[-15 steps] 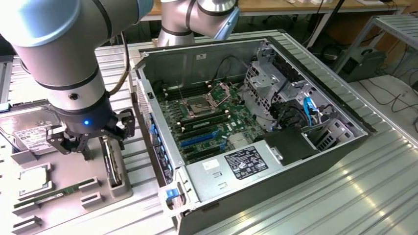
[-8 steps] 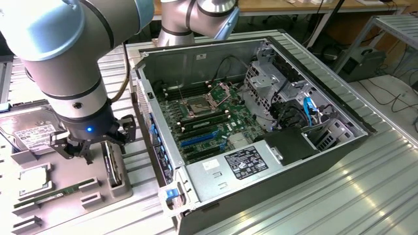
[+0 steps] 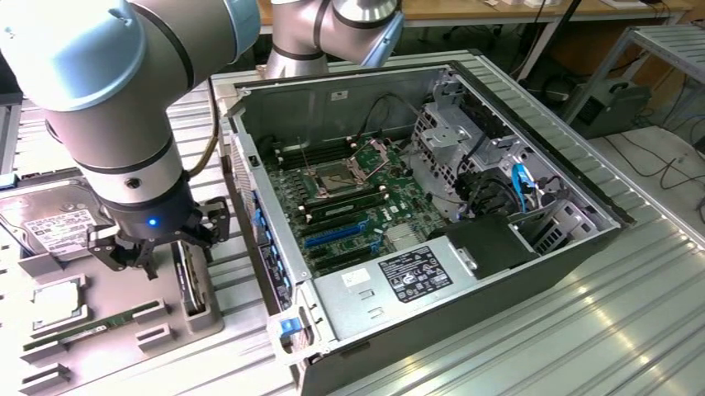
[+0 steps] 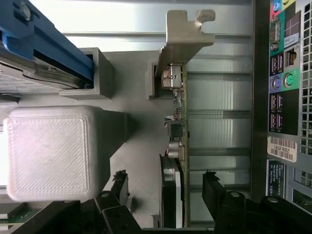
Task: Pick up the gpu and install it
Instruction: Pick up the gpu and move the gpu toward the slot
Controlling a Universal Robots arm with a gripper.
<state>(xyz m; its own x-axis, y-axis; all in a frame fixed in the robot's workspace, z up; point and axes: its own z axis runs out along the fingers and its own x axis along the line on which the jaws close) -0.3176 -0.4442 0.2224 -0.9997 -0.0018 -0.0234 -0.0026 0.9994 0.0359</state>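
Exterior view: my gripper [image 3: 163, 252], jaws wide and empty, hangs just above the gpu [image 3: 194, 287], which stands on edge at the fixture tray [image 3: 111, 334] edge nearest the case [image 3: 463, 272]; wrist view: the card's long axis runs between my fingers [image 4: 217, 197], clear of both.

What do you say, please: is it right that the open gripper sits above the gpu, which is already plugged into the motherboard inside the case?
Not quite: the gpu is not in the motherboard but stands on edge in the grey holder tray beside the case, as the wrist view shows. The open gripper is above it.
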